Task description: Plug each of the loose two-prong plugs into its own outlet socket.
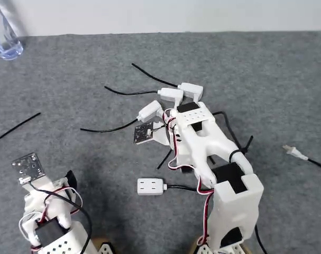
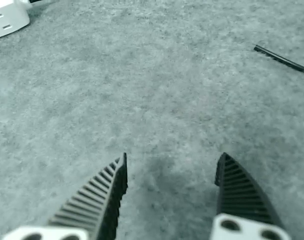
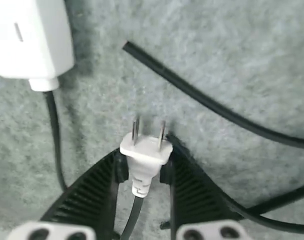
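Note:
My right gripper (image 3: pixel 144 161) is shut on a white two-prong plug (image 3: pixel 144 149), its prongs pointing out past the fingertips. A white outlet socket (image 3: pixel 30 40) with a black cord lies a short way ahead of the prongs and off to one side. In the high view the right arm (image 1: pixel 202 137) stretches to a cluster of three white sockets (image 1: pixel 171 96). A fourth socket (image 1: pixel 151 186) lies near the front. Another loose plug (image 1: pixel 293 152) rests far right. My left gripper (image 2: pixel 172 165) hangs open over bare carpet at the front left.
Black cords (image 1: pixel 110 128) trail left from the socket cluster, and one black cable (image 3: pixel 207 102) crosses the carpet beyond the held plug. A stray black cable (image 1: pixel 15 128) lies at the left. A clear plastic bottle (image 1: pixel 6 39) stands at the far left corner.

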### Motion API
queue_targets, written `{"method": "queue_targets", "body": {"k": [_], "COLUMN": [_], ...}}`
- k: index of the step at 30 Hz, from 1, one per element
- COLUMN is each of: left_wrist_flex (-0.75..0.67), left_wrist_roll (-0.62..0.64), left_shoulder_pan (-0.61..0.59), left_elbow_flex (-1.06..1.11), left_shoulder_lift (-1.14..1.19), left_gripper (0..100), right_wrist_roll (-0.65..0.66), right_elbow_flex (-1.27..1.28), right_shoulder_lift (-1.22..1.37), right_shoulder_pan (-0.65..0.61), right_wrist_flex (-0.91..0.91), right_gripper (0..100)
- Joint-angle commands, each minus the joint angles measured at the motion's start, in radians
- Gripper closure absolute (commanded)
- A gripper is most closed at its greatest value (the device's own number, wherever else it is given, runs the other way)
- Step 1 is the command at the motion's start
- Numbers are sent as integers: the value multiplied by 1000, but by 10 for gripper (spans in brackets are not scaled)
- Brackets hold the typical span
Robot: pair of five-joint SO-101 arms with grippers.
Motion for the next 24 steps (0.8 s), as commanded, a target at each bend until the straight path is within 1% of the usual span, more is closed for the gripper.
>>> {"method": "queue_targets", "body": {"k": [1,3,5,9,11,12,13,15,17,18,19,21,22,24], "left_wrist_flex": [5,2,-28,-173,-256,-288,-318,-368,-402,-407,-405,-405,-405,-397], "left_wrist_roll": [2,38,100,164,212,253,321,539,756,821,844,847,847,848], "left_shoulder_pan": [169,281,404,638,726,763,796,847,865,867,870,879,895,948], "left_elbow_flex": [-8,-8,-13,-10,-10,-10,-10,-10,-10,-8,-8,-8,-8,-8], "left_shoulder_lift": [-12,-12,-14,-14,-14,-14,-14,-14,-12,-12,-12,-12,-12,-12], "left_gripper": [728,734,774,909,943,944,935,889,810,764,719,647,623,611], "right_wrist_roll": [-26,-44,-49,-58,-103,-117,-130,-161,-187,-203,-221,-258,-272,-298], "right_elbow_flex": [-20,-18,-18,35,71,86,98,127,150,161,169,178,181,183], "right_shoulder_lift": [-137,-239,-334,-506,-575,-602,-630,-673,-700,-713,-723,-733,-733,-730], "right_shoulder_pan": [-19,-19,-19,-24,-39,-42,-53,-70,-81,-87,-90,-96,-96,-108], "right_wrist_flex": [107,160,226,288,283,282,274,252,229,214,197,163,143,111], "right_gripper": [989,989,989,989,989,989,989,989,989,989,989,989,989,989]}}
